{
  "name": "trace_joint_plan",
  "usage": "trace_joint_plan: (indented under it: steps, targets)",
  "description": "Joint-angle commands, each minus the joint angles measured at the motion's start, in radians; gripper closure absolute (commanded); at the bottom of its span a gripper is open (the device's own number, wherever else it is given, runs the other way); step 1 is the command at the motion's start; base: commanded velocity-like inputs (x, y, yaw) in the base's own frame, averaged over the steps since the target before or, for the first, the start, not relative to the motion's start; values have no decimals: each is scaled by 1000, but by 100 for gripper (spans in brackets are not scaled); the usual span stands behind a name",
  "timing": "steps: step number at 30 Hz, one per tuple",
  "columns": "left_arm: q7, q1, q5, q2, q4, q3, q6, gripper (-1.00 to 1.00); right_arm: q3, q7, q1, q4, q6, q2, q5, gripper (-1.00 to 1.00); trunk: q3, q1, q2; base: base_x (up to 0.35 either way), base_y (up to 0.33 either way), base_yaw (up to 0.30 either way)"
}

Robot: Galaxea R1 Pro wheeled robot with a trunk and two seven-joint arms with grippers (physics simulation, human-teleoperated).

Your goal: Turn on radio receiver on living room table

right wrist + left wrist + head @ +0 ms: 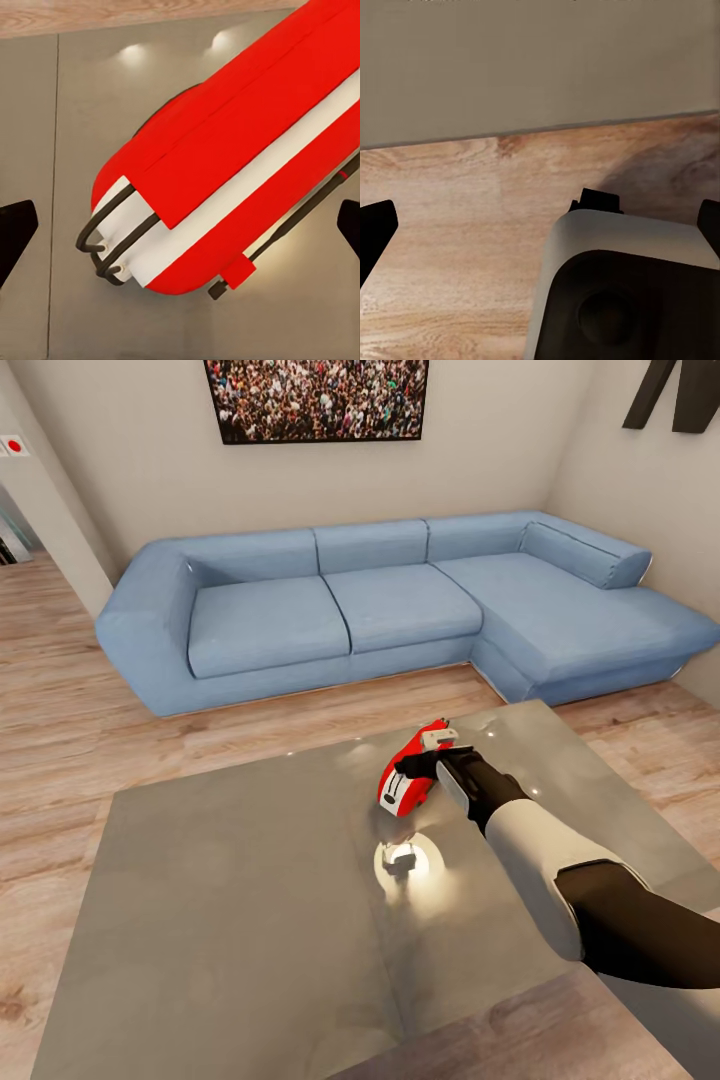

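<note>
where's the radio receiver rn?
In the head view the radio receiver lies on the table, right of centre toward the blue sofa, at the right gripper; the fingers flank it.

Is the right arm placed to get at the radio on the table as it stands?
Probably yes. The right gripper is right at the radio receiver on the table, fingertips spread to either side of the red body, with nothing between them.

blue l-shaped sofa, beige walls, framed crowd photo, light wood plank floor
</note>
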State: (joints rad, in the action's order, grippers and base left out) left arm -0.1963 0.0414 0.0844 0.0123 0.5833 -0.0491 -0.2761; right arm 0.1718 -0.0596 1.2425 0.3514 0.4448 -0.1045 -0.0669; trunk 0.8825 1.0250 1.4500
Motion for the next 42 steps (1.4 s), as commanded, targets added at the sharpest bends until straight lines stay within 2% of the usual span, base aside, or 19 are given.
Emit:
trace_joint_plan:
  steps: [1, 37, 42]
  targets:
    - [0, 0, 0, 0, 0, 0, 0, -100, 0, 0, 0, 1, 1, 0, -2, -100, 0, 0, 0, 0, 0, 0]
    - [13, 0, 14, 3, 7, 2, 3, -100, 4, 7, 0, 55, 49, 2, 4, -100, 0, 0, 0, 0, 0, 0]
    - [13, 0, 14, 2, 7, 2, 2, -100, 5, 7, 0, 55, 48, 2, 4, -100, 16, 19, 35, 0, 0, 0]
